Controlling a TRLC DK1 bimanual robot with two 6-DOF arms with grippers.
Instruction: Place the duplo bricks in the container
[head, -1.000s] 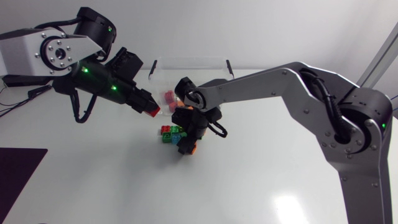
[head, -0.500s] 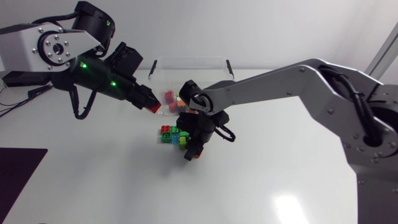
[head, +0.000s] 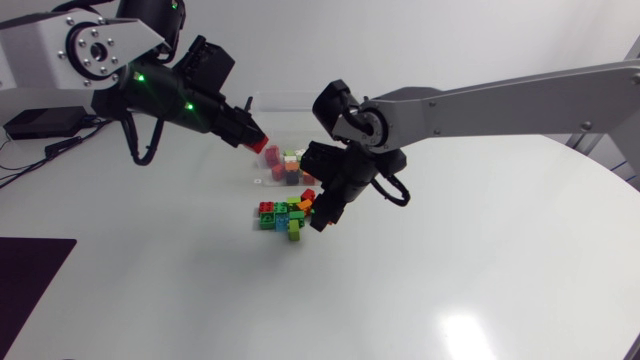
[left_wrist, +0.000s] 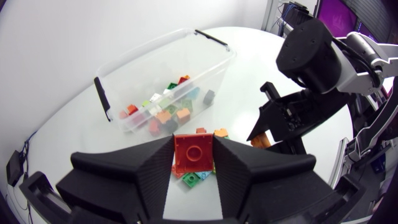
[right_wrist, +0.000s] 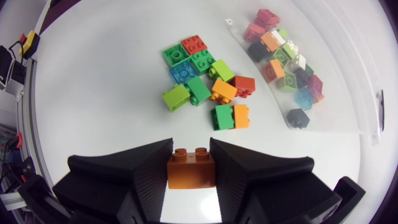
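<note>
Left gripper status: clamped on a red brick, one finger on each side, hollow underside facing the camera. In the head view the left gripper sits upper left of centre, and its tip hangs at the left end of the clear container. Can't tell whether the tip is over the rim or just beside it.

Right gripper: closed on a brown-orange brick, two studs showing, squeezed from both sides. In the head view the right gripper is at mid-frame, with its arm coming in from the right edge. It is just right of the loose pile and below the container.

Loose pile, right wrist view: green, lime, blue, red and orange bricks bunched together on the white table, ahead of the right gripper.

Container contents: a mixed lot of bricks lies on the floor, in red, orange, green, white and dark colours. Two black handles, one per end. In the right wrist view the container lies ahead of the right gripper, beside the pile. The pile is near the container wall but apart from it.
</note>
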